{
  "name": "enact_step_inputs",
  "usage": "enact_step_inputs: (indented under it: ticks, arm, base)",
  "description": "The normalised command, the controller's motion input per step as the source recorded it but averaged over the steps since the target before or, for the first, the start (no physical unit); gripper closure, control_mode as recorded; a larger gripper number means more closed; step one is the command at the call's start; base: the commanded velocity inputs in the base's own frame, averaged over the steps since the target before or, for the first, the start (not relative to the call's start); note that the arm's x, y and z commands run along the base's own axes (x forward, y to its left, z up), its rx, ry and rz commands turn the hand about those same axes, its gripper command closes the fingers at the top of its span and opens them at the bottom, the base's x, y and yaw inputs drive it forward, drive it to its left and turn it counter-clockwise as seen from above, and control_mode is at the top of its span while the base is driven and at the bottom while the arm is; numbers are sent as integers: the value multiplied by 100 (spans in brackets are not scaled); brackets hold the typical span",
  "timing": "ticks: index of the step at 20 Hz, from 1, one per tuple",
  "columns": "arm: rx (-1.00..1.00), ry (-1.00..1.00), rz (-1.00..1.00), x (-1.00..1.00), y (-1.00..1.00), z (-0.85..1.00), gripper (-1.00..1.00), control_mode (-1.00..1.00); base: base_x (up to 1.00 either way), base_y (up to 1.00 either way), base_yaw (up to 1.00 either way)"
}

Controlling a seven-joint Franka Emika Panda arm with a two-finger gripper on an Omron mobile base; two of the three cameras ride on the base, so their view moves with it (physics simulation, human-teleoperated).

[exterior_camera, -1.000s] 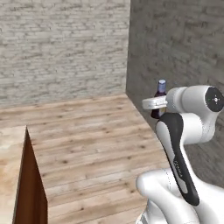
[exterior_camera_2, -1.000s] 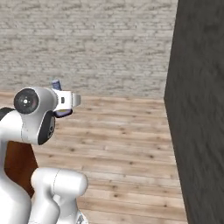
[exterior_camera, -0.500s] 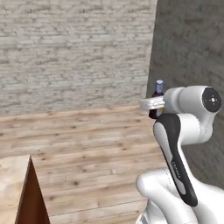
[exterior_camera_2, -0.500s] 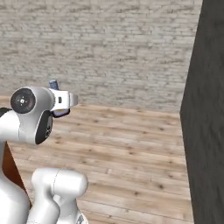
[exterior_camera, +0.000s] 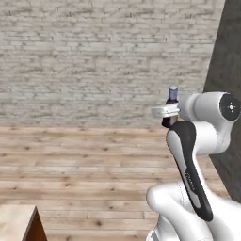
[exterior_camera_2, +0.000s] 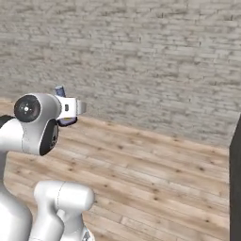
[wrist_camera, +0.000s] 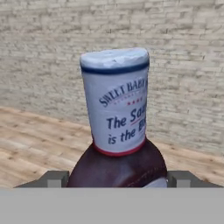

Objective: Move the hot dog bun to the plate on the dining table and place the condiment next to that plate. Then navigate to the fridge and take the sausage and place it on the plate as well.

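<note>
Dark condiment clamped upright in pincer | hand view: label text legible

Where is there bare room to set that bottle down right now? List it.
The gripper holds the condiment upright, mid-air. The one raised surface in view is a beige tabletop corner at the lower left of the left base view. The wooden floor lies bare up to the brick wall. The dark block at right crowds the arm's side.
</note>
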Motion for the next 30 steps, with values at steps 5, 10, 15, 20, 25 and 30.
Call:
enact_step_inputs:
  ticks: [5,10,15,20,25,30]
  arm:
    - [0,0,0,0,0,0,100,100]
    - [0,0,0,0,0,0,100,100]
    - [0,0,0,0,0,0,100,100]
    - [0,0,0,0,0,0,100,100]
    - [0,0,0,0,0,0,100,100]
    - [0,0,0,0,0,0,100,100]
  base:
    - [100,-7,53]
    - [100,-1,60]
    - [100,0,66]
    - [100,-1,68]
    - [100,-12,67]
    - [100,-15,66]
